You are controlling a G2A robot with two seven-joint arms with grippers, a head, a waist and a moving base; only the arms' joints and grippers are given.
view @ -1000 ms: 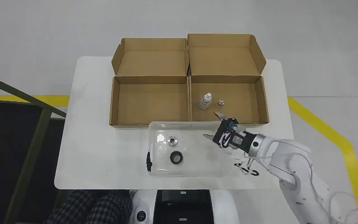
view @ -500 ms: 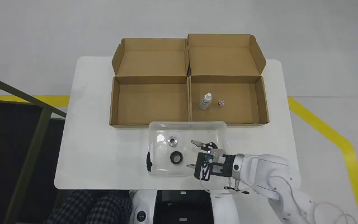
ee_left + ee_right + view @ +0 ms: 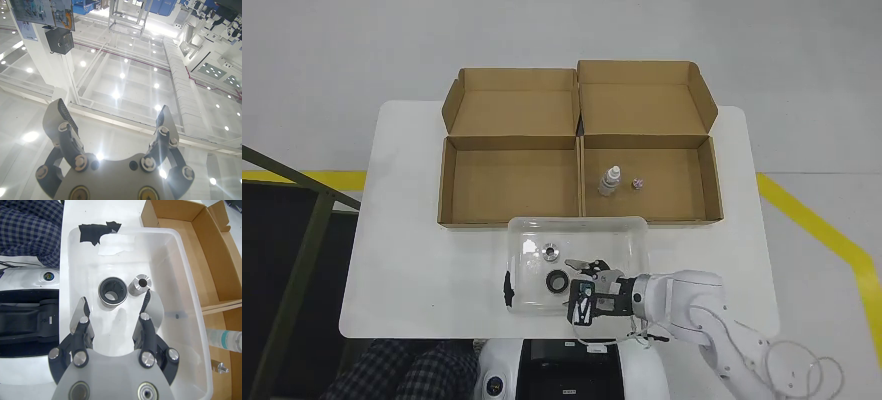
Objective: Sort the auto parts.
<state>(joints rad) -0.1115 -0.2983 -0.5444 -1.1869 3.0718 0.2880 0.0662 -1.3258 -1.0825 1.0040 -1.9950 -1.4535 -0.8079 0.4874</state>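
Spread wide mid-frame, the right gripper [image 3: 115,295] faces the bearing [image 3: 112,292]; one finger [image 3: 152,306] risks knocking the steel cylinder [image 3: 139,287] beside it.

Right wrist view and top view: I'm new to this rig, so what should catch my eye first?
The open right end effector hovers over the clear tub, just short of a black-lined bearing standing beside a silver cylinder. Past the tub, the right cardboard box holds a small bottle.
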